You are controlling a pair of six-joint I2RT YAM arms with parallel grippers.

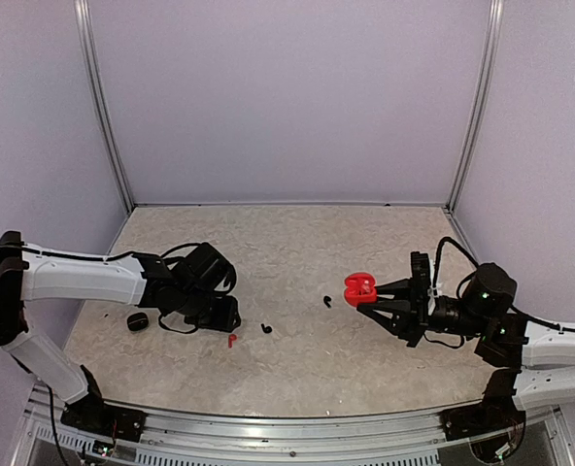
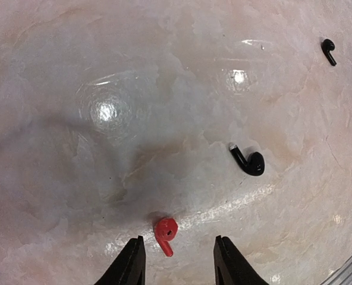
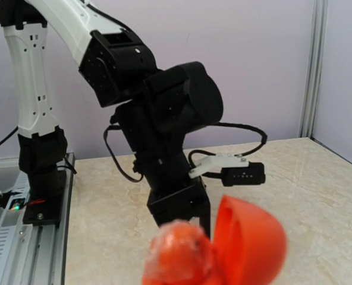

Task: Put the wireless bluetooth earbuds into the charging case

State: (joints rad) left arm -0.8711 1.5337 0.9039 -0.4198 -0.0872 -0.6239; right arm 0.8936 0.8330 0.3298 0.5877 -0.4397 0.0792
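Observation:
My left gripper [image 1: 229, 326] is open and low over the table, its fingers either side of a red earbud [image 1: 231, 340]. In the left wrist view the red earbud [image 2: 166, 233] lies just ahead of the gripper [image 2: 179, 252], touching neither finger. A black earbud [image 2: 250, 161] lies further ahead, and a second black earbud [image 2: 329, 50] far off; both show in the top view [image 1: 265, 328] [image 1: 326, 301]. My right gripper [image 1: 365, 297] is shut on an open red charging case [image 1: 359, 287] held above the table. The case [image 3: 247, 249] fills the lower middle of the right wrist view, hiding the fingertips. No other red bud shows.
A black charging case [image 1: 138, 321] lies on the table left of my left gripper. The purple back wall [image 1: 287, 97] and side walls close the table in. A metal rail [image 1: 287, 427] runs along the near edge.

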